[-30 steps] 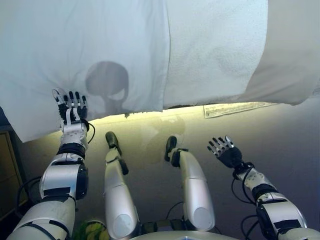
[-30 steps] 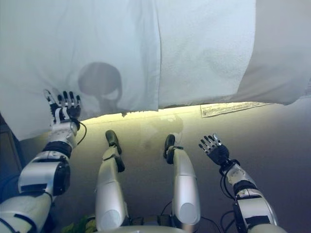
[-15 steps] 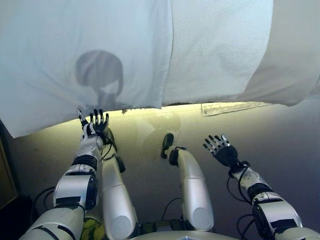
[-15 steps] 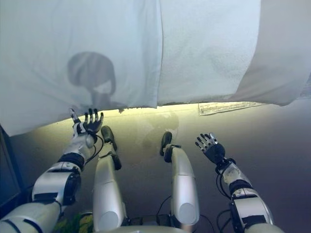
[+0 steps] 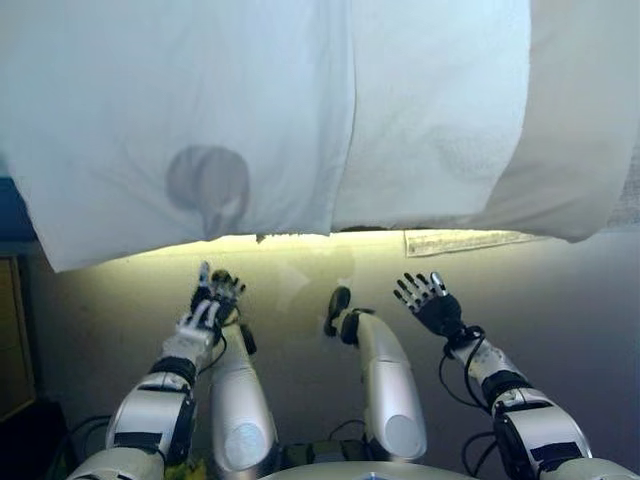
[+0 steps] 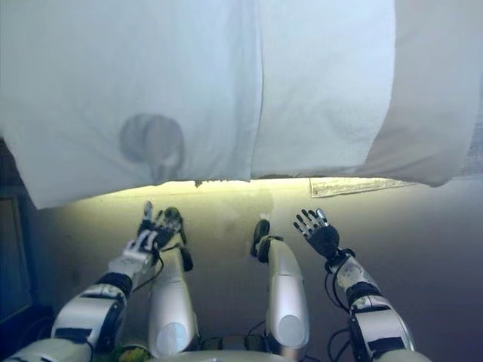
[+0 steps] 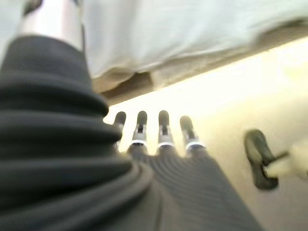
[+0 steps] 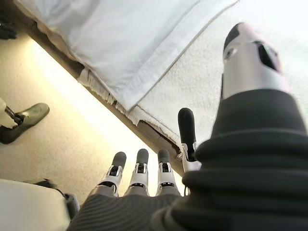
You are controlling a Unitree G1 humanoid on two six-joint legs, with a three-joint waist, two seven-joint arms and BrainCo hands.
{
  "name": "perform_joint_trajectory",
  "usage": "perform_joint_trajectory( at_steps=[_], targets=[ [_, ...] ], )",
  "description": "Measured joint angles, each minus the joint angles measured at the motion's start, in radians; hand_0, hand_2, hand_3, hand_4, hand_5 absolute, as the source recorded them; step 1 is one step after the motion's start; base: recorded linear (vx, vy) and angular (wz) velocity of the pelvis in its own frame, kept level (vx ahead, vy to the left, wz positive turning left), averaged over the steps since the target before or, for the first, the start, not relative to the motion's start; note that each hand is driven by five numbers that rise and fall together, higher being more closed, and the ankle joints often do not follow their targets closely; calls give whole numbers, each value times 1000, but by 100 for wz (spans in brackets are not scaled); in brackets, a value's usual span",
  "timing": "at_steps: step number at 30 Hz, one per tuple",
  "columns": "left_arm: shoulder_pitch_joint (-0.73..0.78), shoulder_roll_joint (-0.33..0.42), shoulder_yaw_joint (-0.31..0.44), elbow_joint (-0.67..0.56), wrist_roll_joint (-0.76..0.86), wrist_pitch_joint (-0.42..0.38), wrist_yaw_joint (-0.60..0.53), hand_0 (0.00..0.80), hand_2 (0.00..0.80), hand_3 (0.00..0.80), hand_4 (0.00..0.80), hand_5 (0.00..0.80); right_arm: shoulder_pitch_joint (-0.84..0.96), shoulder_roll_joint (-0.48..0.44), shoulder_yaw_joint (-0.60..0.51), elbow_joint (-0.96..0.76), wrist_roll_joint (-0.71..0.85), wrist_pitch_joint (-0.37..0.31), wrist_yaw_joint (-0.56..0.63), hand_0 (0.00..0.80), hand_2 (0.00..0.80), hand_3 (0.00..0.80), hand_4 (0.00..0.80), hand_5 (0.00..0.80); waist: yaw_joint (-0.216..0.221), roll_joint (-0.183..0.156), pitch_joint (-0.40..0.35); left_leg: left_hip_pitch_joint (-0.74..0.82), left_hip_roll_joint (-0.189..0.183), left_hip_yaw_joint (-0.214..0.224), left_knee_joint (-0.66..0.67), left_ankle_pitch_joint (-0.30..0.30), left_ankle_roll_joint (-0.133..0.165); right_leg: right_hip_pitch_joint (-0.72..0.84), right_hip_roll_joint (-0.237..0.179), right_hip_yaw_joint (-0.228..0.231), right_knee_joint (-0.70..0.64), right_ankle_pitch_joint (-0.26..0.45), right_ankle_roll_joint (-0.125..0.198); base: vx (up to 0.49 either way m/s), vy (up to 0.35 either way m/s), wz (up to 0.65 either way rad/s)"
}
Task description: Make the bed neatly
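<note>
A smooth white sheet (image 5: 180, 110) hangs over the bed's near edge on the left, overlapping a textured white blanket (image 5: 440, 110) in the middle. A cream cover (image 5: 585, 120) drapes at the right. My left hand (image 5: 213, 300) hovers over the floor below the sheet's edge, open, touching nothing. Its straight fingers (image 7: 161, 130) show in the left wrist view with the sheet's edge (image 7: 192, 33) past them. My right hand (image 5: 425, 300) is also open and empty, below the blanket's edge. In the right wrist view its fingers (image 8: 139, 168) point at the fringed hem (image 8: 120, 103) of the bed.
A pale printed strip (image 5: 465, 241) lies along the floor under the bed's edge at the right. A wooden cabinet (image 5: 12, 330) stands at the far left, with something blue (image 5: 15, 210) above it. Beige floor (image 5: 290, 275) lies between me and the bed.
My left hand has come off the sheet and drawn back over the floor, to the right. The right hand has risen slightly towards the bed. The view has shifted a little.
</note>
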Motion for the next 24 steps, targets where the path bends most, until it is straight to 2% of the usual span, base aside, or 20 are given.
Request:
perform_joint_trajectory(
  at_steps=[4, 7, 11, 14, 16, 18, 20, 24],
  targets=[
    [77, -18, -49, -18, 174, -41, -41, 0, 0, 0, 0, 0, 68, -4, -2, -9, -3, -3, 0, 0, 0, 0, 0, 0, 1, 56, -26, 93, -15, 6, -47, 1, 2, 98, -5, -3, -58, 8, 21, 107, 6, 4],
    [122, -16, -54, -37, 320, -92, -46, 0, 0, 0, 0, 0, 109, -4, -2, -9, -37, -1, -1, 0, 0, 0, 0, 0, 7, 98, -49, 159, -25, 18, -86, 4, 6, 163, -10, -5, -98, 18, 29, 188, 30, 1],
    [213, -19, -75, -47, 477, -129, -47, 0, 0, 0, 0, 0, 194, 2, 3, 0, -83, -5, -20, 0, 0, 0, 0, 0, 11, 151, -152, 277, -39, 28, -158, 3, 10, 292, -13, -15, -192, 33, 54, 215, 14, 3],
    [280, -24, -103, -40, 615, -164, -43, 0, 0, 0, 0, 0, 268, 15, 10, 27, -139, -11, -41, 0, 0, 0, 0, 0, 11, 162, -254, 355, -51, 29, -211, -4, 15, 393, -8, -28, -289, 53, 77, 219, 7, 6],
    [309, -25, -139, -2, 708, -188, -34, 0, 0, 0, 0, 0, 298, 34, 12, 60, -156, -15, -47, 0, 0, 0, 0, 0, 6, 150, -313, 402, -56, 31, -242, -7, 14, 445, -2, -29, -342, 67, 86, 169, 13, -2],
    [335, -33, -145, 51, 794, -200, -8, 0, 0, 0, 0, 0, 315, 61, 25, 84, -161, -25, -53, 0, 0, 0, 0, 0, 2, 134, -366, 443, -62, 32, -273, -9, 15, 490, 1, -33, -393, 78, 96, 149, -3, -2],
    [359, -46, -146, 86, 851, -204, 30, 0, 0, 0, 0, 0, 335, 87, 43, 100, -192, -35, -65, 0, 0, 0, 0, 0, 1, 126, -408, 471, -66, 34, -297, -9, 15, 527, 5, -33, -440, 94, 102, 98, -16, -5],
    [384, -82, -144, 122, 904, -200, 102, 0, 0, 0, 0, 0, 341, 112, 80, 140, -312, -39, -85, 0, 0, 0, 0, 0, 3, 130, -445, 498, -70, 31, -309, -10, 16, 595, 16, -45, -542, 140, 109, 46, -39, 1]
  ],
)
